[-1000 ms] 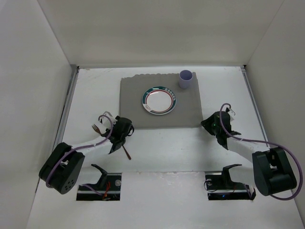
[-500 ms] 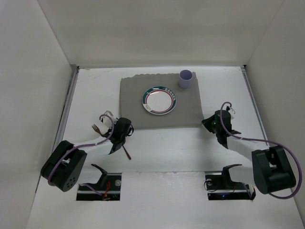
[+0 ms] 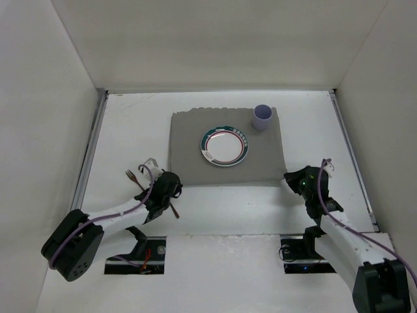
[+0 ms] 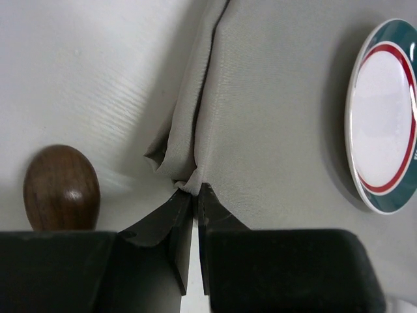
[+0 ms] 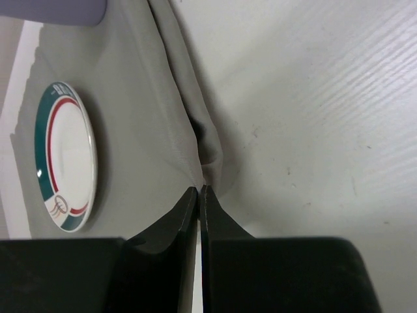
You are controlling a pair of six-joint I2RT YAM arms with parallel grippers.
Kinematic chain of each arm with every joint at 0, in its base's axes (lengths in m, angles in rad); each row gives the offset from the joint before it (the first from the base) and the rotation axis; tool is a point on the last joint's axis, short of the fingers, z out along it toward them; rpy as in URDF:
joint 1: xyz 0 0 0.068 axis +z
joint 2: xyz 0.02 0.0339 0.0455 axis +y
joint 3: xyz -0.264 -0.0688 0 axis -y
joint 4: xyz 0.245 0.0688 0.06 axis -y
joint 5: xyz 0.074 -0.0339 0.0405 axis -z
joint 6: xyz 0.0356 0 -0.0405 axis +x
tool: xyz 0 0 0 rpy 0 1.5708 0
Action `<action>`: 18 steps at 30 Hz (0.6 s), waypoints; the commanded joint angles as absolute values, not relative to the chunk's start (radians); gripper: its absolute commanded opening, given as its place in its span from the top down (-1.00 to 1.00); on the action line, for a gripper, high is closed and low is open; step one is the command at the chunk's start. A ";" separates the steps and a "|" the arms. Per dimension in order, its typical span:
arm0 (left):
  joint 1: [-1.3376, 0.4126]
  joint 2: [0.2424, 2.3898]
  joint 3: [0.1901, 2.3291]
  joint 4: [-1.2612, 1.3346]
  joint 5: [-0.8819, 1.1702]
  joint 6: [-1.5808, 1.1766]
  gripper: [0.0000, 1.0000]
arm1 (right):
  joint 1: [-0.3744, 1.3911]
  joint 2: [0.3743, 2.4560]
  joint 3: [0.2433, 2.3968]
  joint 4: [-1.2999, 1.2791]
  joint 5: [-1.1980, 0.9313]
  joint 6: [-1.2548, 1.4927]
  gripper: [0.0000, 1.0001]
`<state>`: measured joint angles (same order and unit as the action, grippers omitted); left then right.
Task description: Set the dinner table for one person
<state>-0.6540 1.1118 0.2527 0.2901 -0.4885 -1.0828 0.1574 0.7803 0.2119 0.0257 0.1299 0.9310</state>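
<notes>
On the white dinner table (image 3: 127,130) lies a grey placemat (image 3: 189,140) carrying a white plate with a green and red rim (image 3: 224,146) and a lilac cup (image 3: 262,117). My left gripper (image 3: 173,185) is shut on the placemat's near left corner; in the left wrist view its tips (image 4: 194,190) pinch bunched cloth (image 4: 273,111), with the plate (image 4: 384,124) to the right. My right gripper (image 3: 290,179) is shut on the near right corner; in the right wrist view its tips (image 5: 202,190) pinch a fold of cloth (image 5: 130,98), with the plate (image 5: 65,156) at left.
A fork with a brown wooden handle (image 3: 137,177) lies on the table just left of my left gripper, a wooden spoon's bowl beside the left fingers. White walls enclose the table on three sides. The arm bases stand at the near edge.
Both grippers shut on the placemat's near corners and drew it toward the near edge and slightly right. The plate and cup rode along with it.
</notes>
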 commanded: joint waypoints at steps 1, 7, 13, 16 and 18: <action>-0.689 1.046 0.248 0.210 -0.534 -1.086 0.91 | 0.125 0.669 0.215 -0.122 0.193 0.920 0.82; -0.745 0.977 0.268 0.109 -0.549 -1.095 0.88 | 0.123 0.652 0.222 -0.153 0.190 0.928 0.69; -0.818 0.920 0.294 0.020 -0.577 -1.108 0.83 | 0.123 0.652 0.252 -0.166 0.192 0.899 0.27; -0.823 0.901 0.296 -0.015 -0.620 -1.108 0.60 | 0.123 0.634 0.279 -0.193 0.210 0.873 -0.02; -0.823 0.875 0.305 -0.040 -0.644 -1.108 0.43 | 0.126 0.608 0.291 -0.209 0.233 0.858 -0.11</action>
<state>-0.8185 0.9115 0.2642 0.0292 -0.5743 -1.1023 0.1303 0.6418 0.2291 -0.1928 0.1852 0.8940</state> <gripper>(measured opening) 0.263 0.543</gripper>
